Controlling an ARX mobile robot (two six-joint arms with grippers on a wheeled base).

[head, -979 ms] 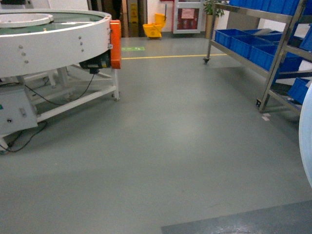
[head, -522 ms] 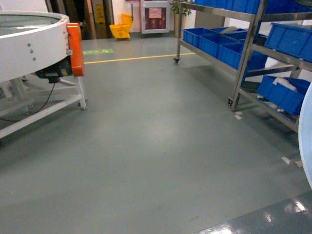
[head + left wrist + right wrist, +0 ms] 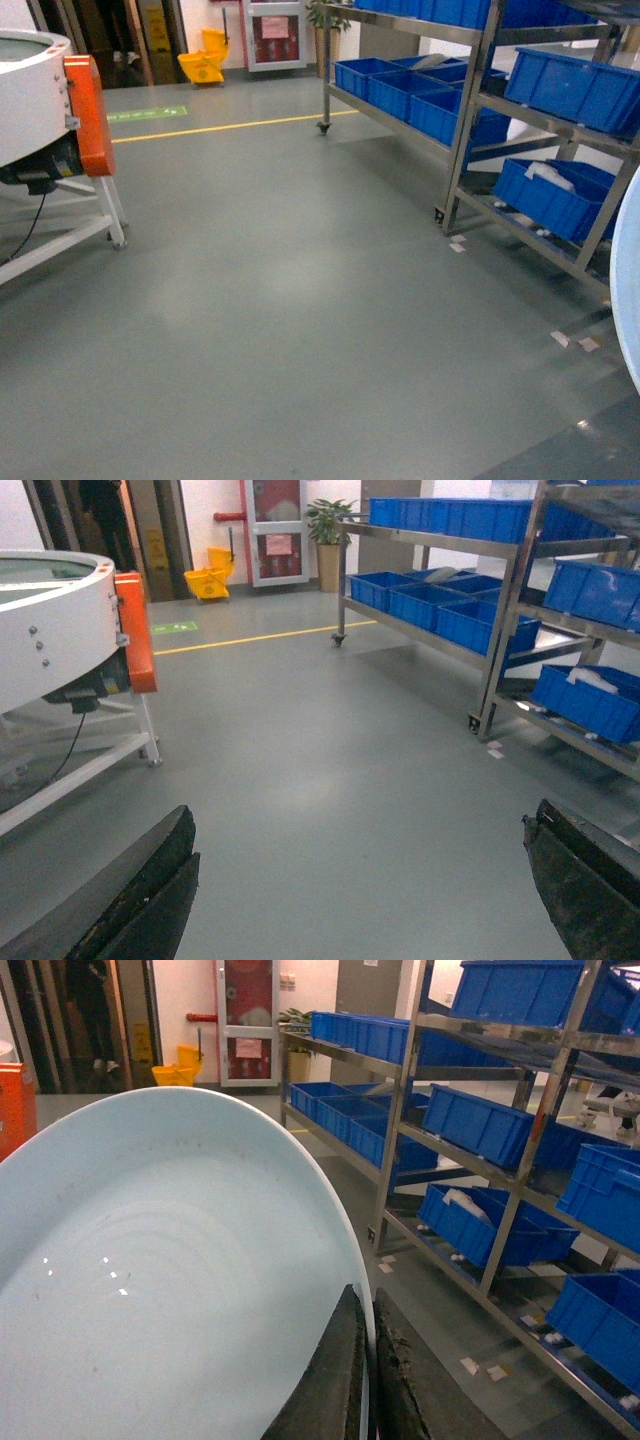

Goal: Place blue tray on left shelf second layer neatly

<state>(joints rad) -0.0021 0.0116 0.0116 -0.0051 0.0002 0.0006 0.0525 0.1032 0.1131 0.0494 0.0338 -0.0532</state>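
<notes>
Right wrist view: the blue tray [image 3: 170, 1290] fills the lower left of the frame, the right gripper [image 3: 368, 1380] clamped on its rim at bottom centre; no writing on it is legible. Left gripper [image 3: 360, 890] hangs with jaws wide apart, holding nothing. Bare grey floor [image 3: 300, 300] fills the centre of the head view, with steel shelves [image 3: 470, 130] holding blue bins [image 3: 560, 90] along its right edge.

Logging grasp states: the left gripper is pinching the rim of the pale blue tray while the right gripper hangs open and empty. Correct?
Sides are swapped. In the right wrist view the right gripper pinches the blue tray rim; the left wrist view shows the left gripper open and empty.
</notes>
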